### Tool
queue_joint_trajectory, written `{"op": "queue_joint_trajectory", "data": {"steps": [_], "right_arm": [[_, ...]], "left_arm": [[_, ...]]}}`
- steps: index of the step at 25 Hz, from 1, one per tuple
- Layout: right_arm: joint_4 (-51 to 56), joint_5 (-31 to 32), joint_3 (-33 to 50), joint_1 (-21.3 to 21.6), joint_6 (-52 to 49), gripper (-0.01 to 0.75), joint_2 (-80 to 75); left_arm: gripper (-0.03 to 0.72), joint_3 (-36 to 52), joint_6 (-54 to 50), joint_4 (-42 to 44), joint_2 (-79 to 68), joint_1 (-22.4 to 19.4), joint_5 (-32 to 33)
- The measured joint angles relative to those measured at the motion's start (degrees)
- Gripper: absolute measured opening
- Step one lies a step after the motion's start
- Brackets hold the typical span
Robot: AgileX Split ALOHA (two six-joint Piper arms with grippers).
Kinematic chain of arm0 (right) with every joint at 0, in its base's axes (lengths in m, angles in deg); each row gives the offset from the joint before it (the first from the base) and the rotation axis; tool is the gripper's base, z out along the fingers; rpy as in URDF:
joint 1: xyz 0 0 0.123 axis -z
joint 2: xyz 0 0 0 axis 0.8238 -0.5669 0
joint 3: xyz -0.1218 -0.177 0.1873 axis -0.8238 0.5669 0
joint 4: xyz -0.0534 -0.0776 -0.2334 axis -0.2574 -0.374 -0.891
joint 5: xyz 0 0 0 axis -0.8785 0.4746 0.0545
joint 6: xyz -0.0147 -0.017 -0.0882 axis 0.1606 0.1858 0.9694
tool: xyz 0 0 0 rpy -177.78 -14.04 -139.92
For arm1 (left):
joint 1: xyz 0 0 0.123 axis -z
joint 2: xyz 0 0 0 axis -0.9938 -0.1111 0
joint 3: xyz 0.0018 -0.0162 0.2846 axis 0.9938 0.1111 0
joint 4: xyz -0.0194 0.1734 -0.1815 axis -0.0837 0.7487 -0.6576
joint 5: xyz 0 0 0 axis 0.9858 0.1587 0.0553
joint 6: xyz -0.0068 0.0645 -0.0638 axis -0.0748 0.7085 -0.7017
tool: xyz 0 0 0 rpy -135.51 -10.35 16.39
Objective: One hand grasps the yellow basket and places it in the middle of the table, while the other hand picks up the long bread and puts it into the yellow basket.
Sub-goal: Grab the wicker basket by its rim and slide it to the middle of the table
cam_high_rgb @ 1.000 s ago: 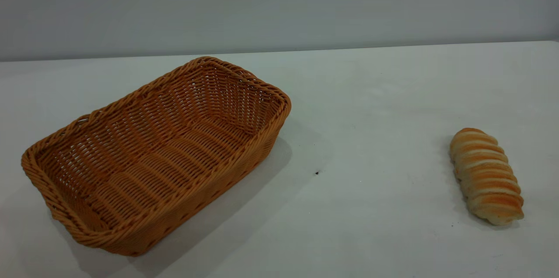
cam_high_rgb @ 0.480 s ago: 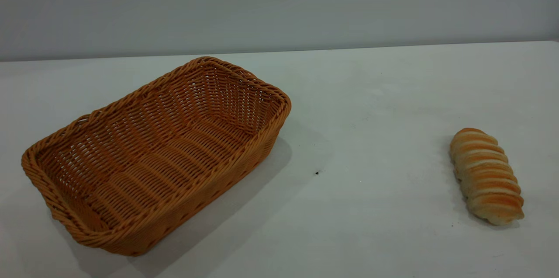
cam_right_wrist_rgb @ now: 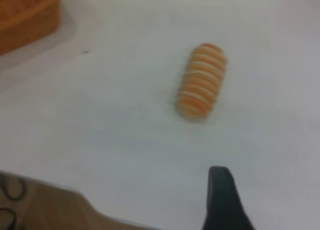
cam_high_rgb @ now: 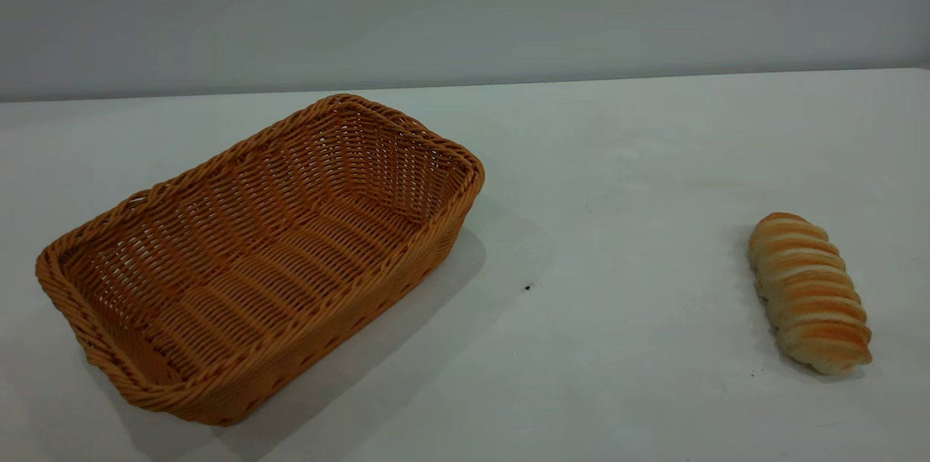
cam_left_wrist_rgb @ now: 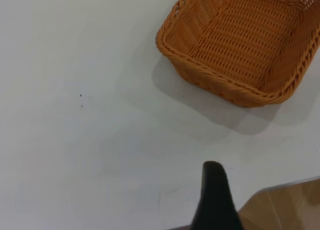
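**Basket and bread apart on the table, both grippers held back**

The basket sits empty on the left part of the table, set at an angle, its braided rim whole and its floor bare. The bread lies flat on the right part of the table, well apart from the basket, with a small dark speck on the white surface between them.

Neither arm appears in the exterior view. In the left wrist view one black finger of the left gripper hangs above the table edge, away from the basket. In the right wrist view one black finger of the right gripper hangs short of the bread. Neither grips anything; how far each is open I cannot tell.
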Motion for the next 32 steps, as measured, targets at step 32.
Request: {"op": "queue_joint_trajectory", "data": {"steps": [32], "right_arm": [[-15.5,-21.4,-9.7,-0.5,-12.3,0.502,-42.7]], "left_arm": [[0.461,-0.9,-18.7,6.1,-52.6,0.0,-32.4]]}}
